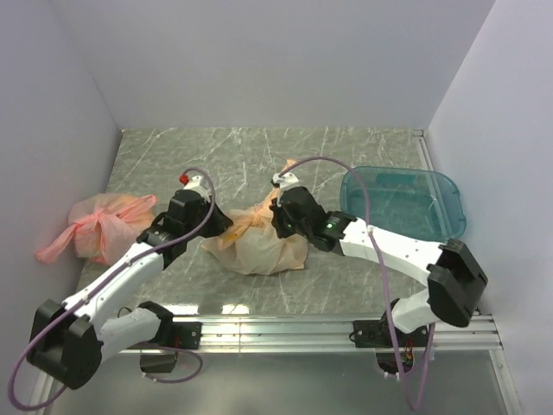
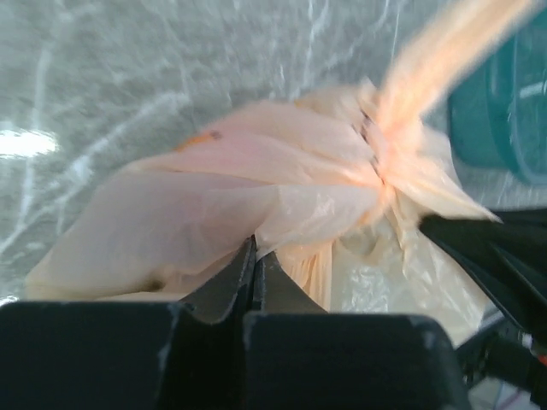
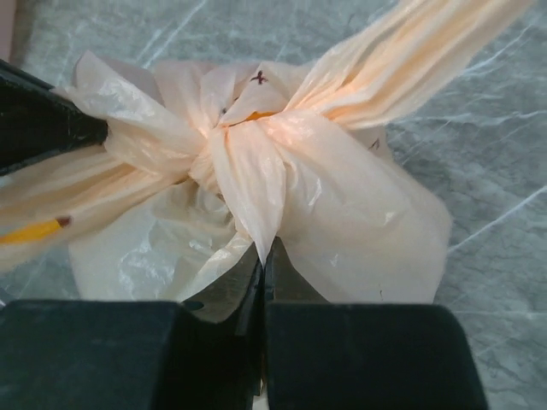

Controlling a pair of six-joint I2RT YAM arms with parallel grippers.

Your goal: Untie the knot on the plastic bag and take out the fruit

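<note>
The beige plastic bag (image 1: 263,244) lies mid-table between both arms. Its knot (image 3: 226,137) shows in the right wrist view as a bunched twist, with one handle strip fanning up right. It also shows in the left wrist view (image 2: 383,158). My left gripper (image 2: 255,254) is shut on a fold of the bag (image 2: 222,196) at its left side (image 1: 216,226). My right gripper (image 3: 266,256) is shut on a pinched flap of the bag (image 3: 256,184) just below the knot (image 1: 278,220). The fruit is hidden inside the bag.
A pink tied plastic bag (image 1: 99,226) lies at the left edge of the table. A teal plastic tray (image 1: 406,201) stands at the right, also in the left wrist view (image 2: 504,111). White walls close in the sides and back.
</note>
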